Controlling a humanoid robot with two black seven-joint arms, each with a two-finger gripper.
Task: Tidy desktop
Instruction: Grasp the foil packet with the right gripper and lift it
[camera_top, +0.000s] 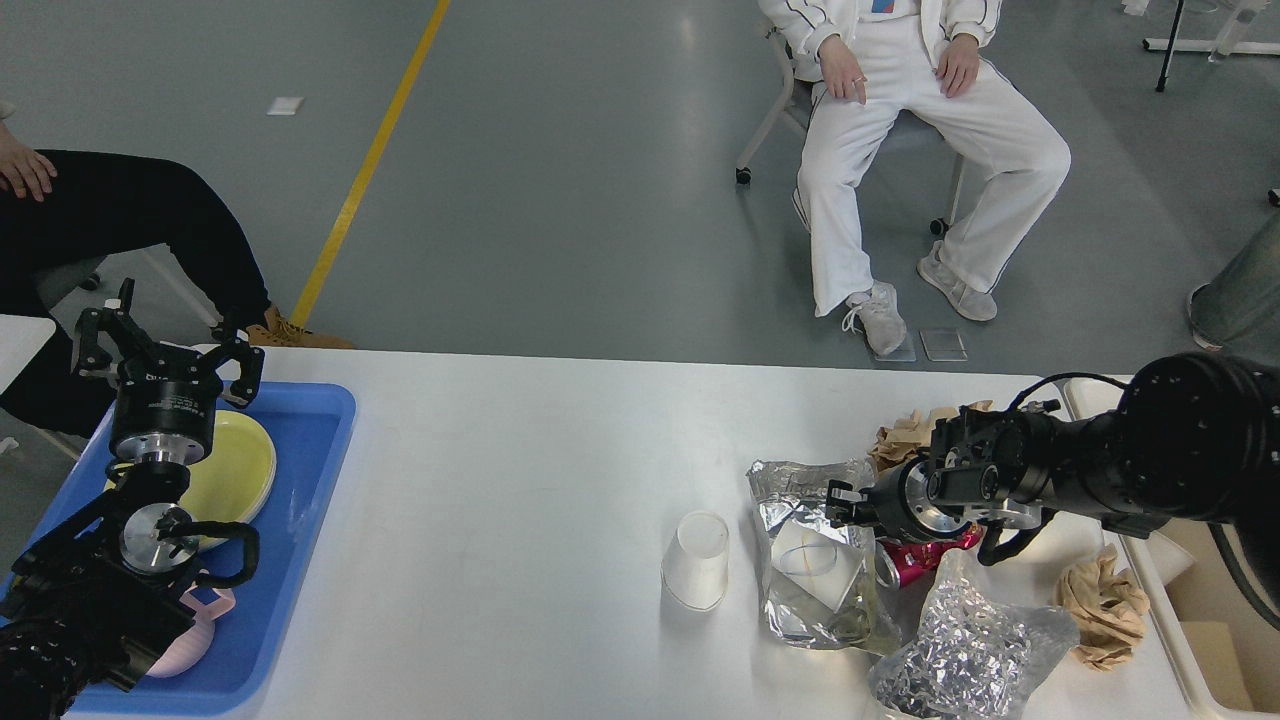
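The white desktop (520, 470) carries litter at its right end: a clear plastic cup (695, 560), a flat silver foil bag (800, 610) with a white label on it, a red can (915, 562), a crinkled silver bag (960, 650) and two brown paper wads (1100, 600) (905, 435). My right gripper (838, 503) is low at the foil bag's upper right edge; its dark fingers cannot be told apart. My left gripper (165, 345) is open and empty, raised above the yellow plate (240, 470).
A blue tray (300, 500) at the left end holds the yellow plate and a pink item (190, 640). A cream bin (1200, 620) stands off the right end. A person in white sits beyond the far edge, another in black at the far left.
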